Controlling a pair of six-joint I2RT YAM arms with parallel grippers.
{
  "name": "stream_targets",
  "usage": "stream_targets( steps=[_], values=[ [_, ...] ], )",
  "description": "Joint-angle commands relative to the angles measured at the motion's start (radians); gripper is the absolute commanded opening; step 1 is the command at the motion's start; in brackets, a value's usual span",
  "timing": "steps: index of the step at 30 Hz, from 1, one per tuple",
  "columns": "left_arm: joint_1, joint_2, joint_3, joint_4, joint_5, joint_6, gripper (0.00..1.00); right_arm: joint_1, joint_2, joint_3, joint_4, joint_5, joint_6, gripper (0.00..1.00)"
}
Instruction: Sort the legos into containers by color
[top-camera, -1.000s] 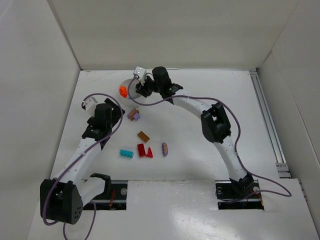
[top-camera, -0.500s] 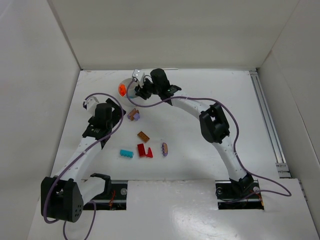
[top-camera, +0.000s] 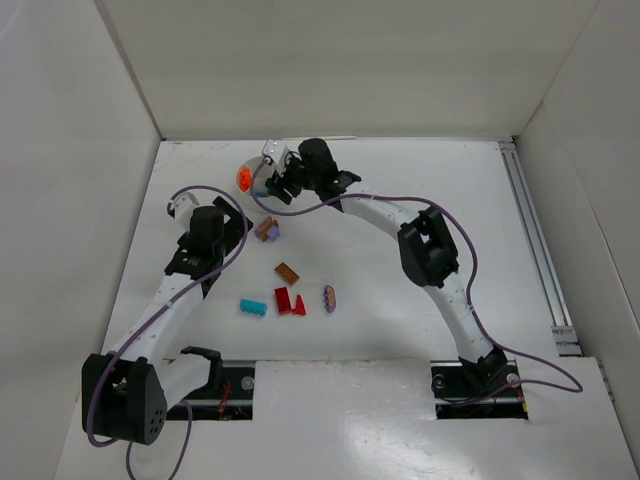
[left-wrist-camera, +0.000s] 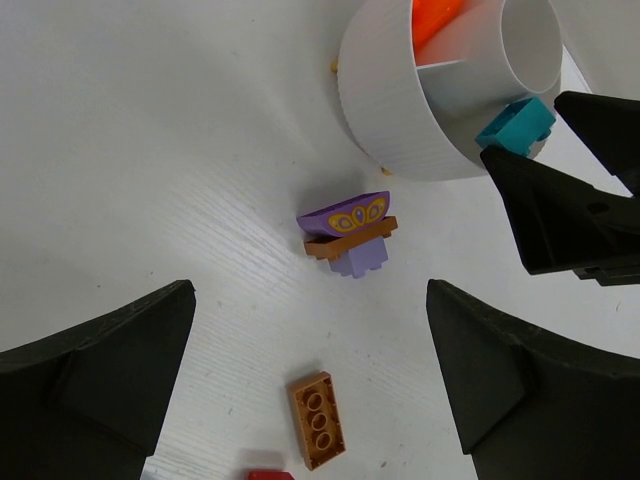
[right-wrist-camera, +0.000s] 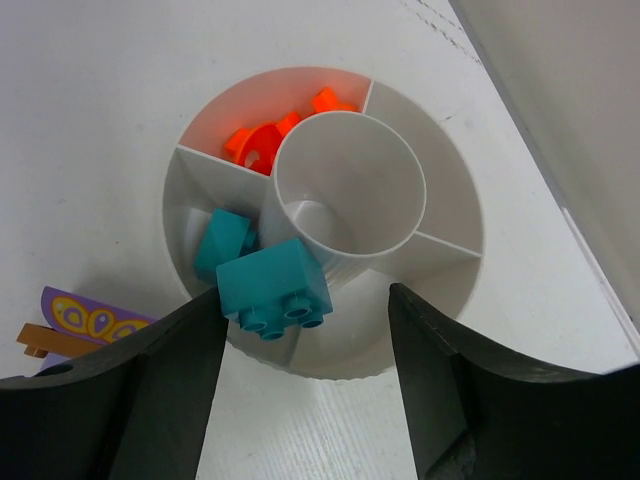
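The right gripper (right-wrist-camera: 308, 300) stands spread around the teal brick (right-wrist-camera: 272, 285), above the dish (right-wrist-camera: 445, 190); falling near the rim, it may bounce onto the tabletop (right-wrist-camera: 100, 100). The left gripper (left-wrist-camera: 310, 290) is spread and empty

**op:** What finishes are on the feed?

**eng:** Your table (left-wrist-camera: 150, 150) is white and matt, and up close you can see fine brushed streaks. The dish (left-wrist-camera: 385, 110) is white plastic. Its outer wall is smooth, and the dividers and central well are smooth with a soft sheen.

**op:** And the pieces?

**eng:** All smooth moulded plastic. Your teal brick (right-wrist-camera: 275, 290) is satin with crisp studs. The orange pieces (right-wrist-camera: 255, 145) look a touch glossier. The purple piece (left-wrist-camera: 345, 215) has a gold print on a smooth face. The brown brick (left-wrist-camera: 320, 420) is semi-gloss.

**op:** Hardware?

**eng:** Your left fingers (left-wrist-camera: 90, 370) and right fingers (right-wrist-camera: 130, 400) are black plastic, matt and faintly grainy. The arm shells (top-camera: 380, 212) are white and glossy.
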Motion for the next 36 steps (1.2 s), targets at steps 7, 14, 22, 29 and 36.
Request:
stream_targets(
  steps=[7, 14, 22, 29, 36],
  values=[
    [0.005, -0.034, -0.015, -0.038, 0.021, 0.012, 1.0, 0.016, -0.116, -0.002, -0.009, 0.002, -0.013, 0.81],
    [0.005, -0.066, -0.066, -0.052, 0.049, -0.009, 1.0, 0.016, -0.23, -0.088, -0.009, -0.02, -0.046, 0.82],
    [-0.041, -0.095, -0.096, -0.108, 0.049, -0.034, 1.0, 0.016, -0.375, -0.259, -0.009, 0.028, -0.075, 0.7],
    [-0.077, -0.129, -0.145, -0.292, 0.105, -0.162, 1.0, 0.016, -0.524, -0.552, 0.001, 0.08, -0.084, 0.7],
    [-0.128, -0.201, -0.168, -0.427, 0.145, -0.241, 1.0, 0.016, -0.609, -0.736, 0.024, 0.071, -0.062, 0.71]
  ],
)
